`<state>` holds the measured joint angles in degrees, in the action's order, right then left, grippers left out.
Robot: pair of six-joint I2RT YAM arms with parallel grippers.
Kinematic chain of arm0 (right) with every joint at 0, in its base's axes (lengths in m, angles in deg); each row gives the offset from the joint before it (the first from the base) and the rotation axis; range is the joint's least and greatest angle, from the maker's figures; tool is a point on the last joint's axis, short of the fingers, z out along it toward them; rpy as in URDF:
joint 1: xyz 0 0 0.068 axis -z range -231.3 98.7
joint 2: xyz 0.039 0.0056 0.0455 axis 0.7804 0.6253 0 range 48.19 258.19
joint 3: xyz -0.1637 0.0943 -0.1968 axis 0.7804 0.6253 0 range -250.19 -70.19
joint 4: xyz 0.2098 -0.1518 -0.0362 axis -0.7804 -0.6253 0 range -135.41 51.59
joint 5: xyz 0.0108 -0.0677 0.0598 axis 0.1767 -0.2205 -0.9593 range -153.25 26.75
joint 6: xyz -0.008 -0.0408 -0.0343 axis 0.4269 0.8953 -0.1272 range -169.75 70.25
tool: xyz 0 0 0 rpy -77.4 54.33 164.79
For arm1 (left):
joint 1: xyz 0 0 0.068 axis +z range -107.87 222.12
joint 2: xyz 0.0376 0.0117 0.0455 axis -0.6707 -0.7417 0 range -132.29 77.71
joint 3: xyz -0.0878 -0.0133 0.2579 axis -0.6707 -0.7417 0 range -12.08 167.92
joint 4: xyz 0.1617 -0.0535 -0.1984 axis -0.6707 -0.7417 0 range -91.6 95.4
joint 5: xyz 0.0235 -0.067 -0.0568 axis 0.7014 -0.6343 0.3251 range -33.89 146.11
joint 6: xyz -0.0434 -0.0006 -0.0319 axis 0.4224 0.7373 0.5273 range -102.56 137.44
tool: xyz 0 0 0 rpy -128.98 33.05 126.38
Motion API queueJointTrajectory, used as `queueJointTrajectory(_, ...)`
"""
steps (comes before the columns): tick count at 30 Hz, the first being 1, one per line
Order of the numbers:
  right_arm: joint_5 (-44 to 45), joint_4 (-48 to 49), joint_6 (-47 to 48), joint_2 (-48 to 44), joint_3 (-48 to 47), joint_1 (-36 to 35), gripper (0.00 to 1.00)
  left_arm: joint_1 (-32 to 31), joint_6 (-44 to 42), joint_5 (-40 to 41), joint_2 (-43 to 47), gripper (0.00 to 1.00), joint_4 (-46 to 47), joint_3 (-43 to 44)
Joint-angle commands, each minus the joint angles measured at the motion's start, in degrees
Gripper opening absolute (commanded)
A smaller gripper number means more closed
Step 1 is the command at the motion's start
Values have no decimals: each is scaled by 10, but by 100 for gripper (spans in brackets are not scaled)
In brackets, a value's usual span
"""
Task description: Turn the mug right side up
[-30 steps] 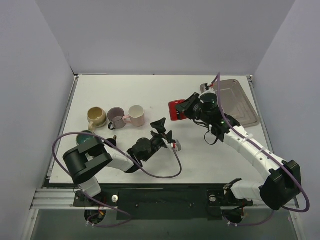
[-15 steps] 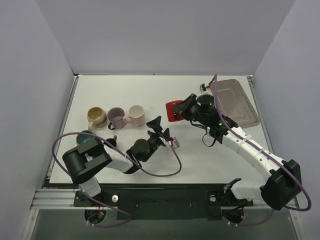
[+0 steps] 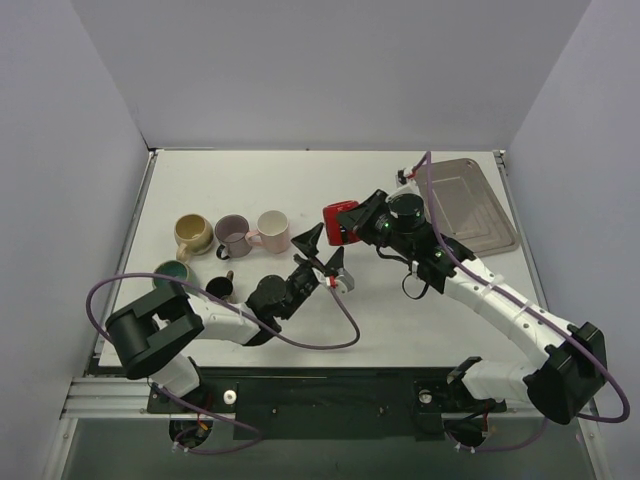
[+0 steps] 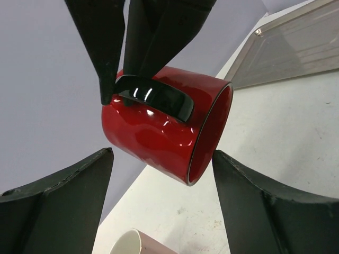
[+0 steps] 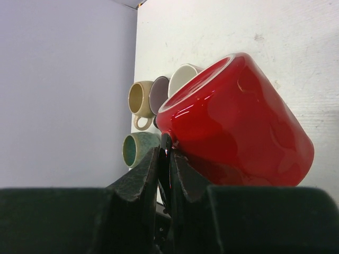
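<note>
Tabletop (image 3: 200, 190): red mug (image 3: 336, 222) farther left.

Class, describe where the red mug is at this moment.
In the top view the red mug is mid-table, tipped sideways in the shut right gripper, just beyond the open left gripper and left of the metal tray.

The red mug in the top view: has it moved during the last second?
Yes. The red mug has shifted to the left, so it is now farther from the metal tray at the right of the table.
</note>
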<state>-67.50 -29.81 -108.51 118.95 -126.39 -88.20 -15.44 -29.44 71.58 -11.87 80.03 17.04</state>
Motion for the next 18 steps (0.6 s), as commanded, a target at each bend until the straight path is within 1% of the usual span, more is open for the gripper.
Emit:
queueJointTrajectory(1,14,83,-15,-41,-16,-17,0,9,-13,3,-4,82,137,24)
queueJointTrajectory(5,22,87,-19,-49,-1,-32,0,9,-38,19,2,72,158,27)
queueJointTrajectory(7,22,101,-28,-50,7,-35,0,10,-40,35,2,70,157,37)
queueJointTrajectory(9,20,111,-37,-50,14,-40,0,16,-49,41,-2,69,172,38)
queueJointTrajectory(10,18,113,-41,-49,17,-42,0,21,-56,44,-7,69,194,37)
queueJointTrajectory(13,14,114,-46,-49,24,-46,0,32,-61,61,-2,69,197,51)
queueJointTrajectory(16,21,118,-49,-49,36,-45,0,39,-52,43,16,69,197,40)
queueJointTrajectory(17,21,123,-50,-47,36,-46,0,39,-52,36,23,67,197,35)
queueJointTrajectory(18,18,124,-52,-44,36,-46,0,39,-52,32,26,56,197,33)
